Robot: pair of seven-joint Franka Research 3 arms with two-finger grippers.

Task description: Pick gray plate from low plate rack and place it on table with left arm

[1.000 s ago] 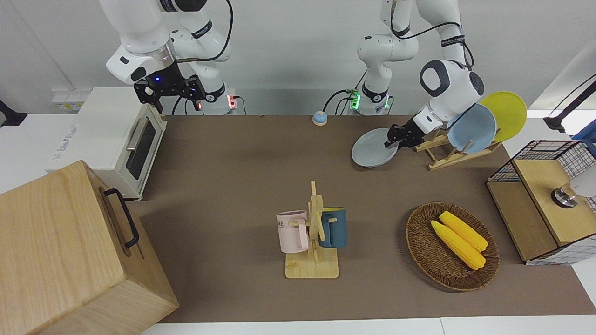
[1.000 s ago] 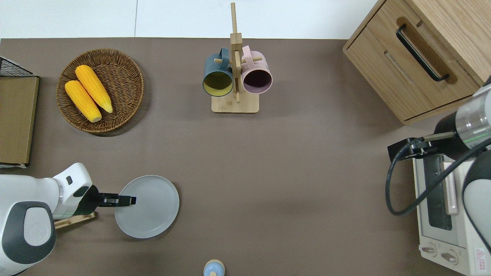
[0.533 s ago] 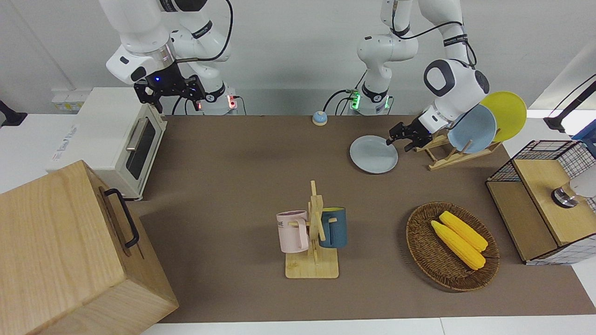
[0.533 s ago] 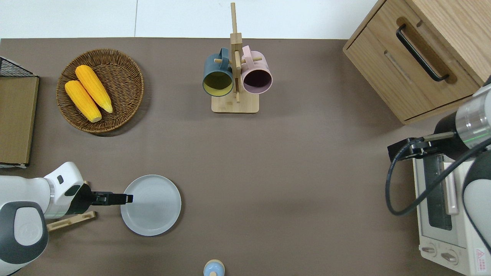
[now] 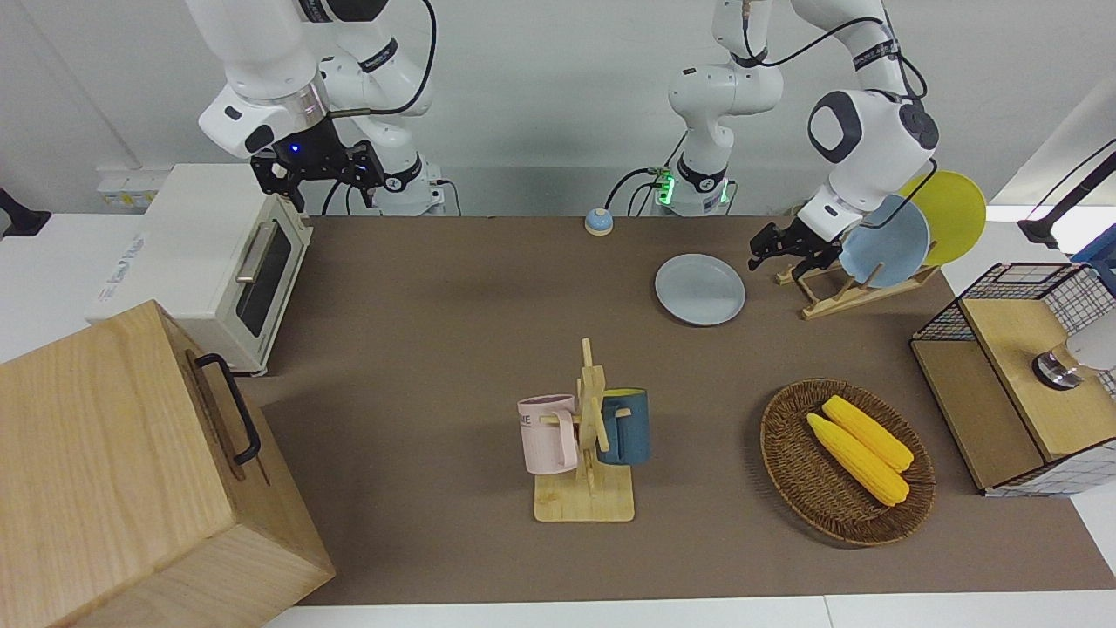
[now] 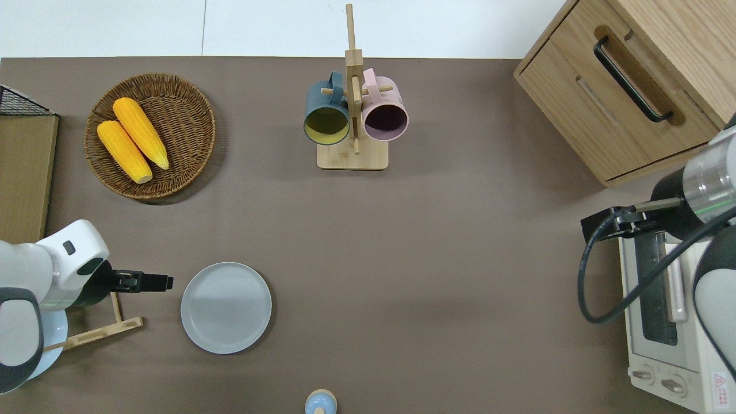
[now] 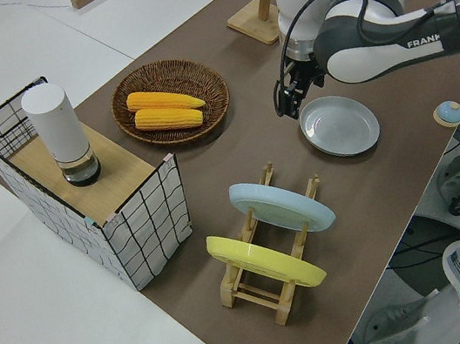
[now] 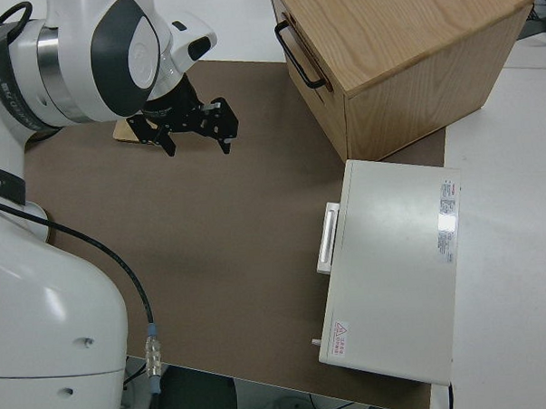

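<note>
The gray plate (image 5: 700,289) lies flat on the table (image 5: 436,305), beside the low plate rack (image 5: 837,295); it also shows in the overhead view (image 6: 226,307) and the left side view (image 7: 339,125). My left gripper (image 6: 167,282) is open and empty, up over the bare mat between the plate and the rack (image 6: 98,330), apart from both. It shows in the front view (image 5: 767,251) and the left side view (image 7: 287,106). The rack (image 7: 267,288) holds a light-blue plate (image 5: 889,240) and a yellow plate (image 5: 950,214). My right gripper (image 8: 198,143) is open and parked.
A mug tree (image 5: 593,436) with two mugs stands mid-table. A wicker basket (image 5: 785,471) holds two corn cobs. A wire crate (image 5: 1020,375) sits at the left arm's end. A toaster oven (image 5: 218,262) and a wooden cabinet (image 5: 131,471) sit at the right arm's end. A small bell (image 5: 598,221) sits near the robots.
My left gripper let go of the gray plate, which settled flat on the mat. The gripper then drew back toward the rack and lifted. The right arm has not moved.
</note>
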